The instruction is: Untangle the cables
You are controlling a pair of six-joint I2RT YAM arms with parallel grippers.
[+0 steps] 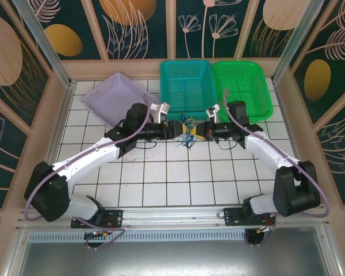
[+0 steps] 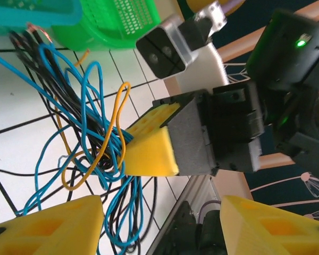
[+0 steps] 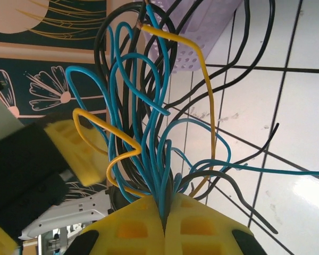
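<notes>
The cables (image 1: 188, 131) are a tangled bunch of thin blue, black and yellow wires held above the tiled table centre. My right gripper (image 1: 197, 131) is shut on the bunch; in the right wrist view its yellow fingers (image 3: 165, 226) pinch the strands where they meet, and the cables (image 3: 149, 122) fan upward in loops. My left gripper (image 1: 177, 129) faces it from the left. In the left wrist view the left gripper (image 2: 162, 228) stands open, with the cables (image 2: 90, 117) hanging beside its left finger (image 2: 48, 226) and nothing pinched between the fingers.
A lilac basket (image 1: 118, 95) lies at the back left, a teal basket (image 1: 187, 86) at the back centre and a green basket (image 1: 241, 86) at the back right. Both arms reach inward over the white tiled table (image 1: 161, 178). Wooden walls enclose the sides.
</notes>
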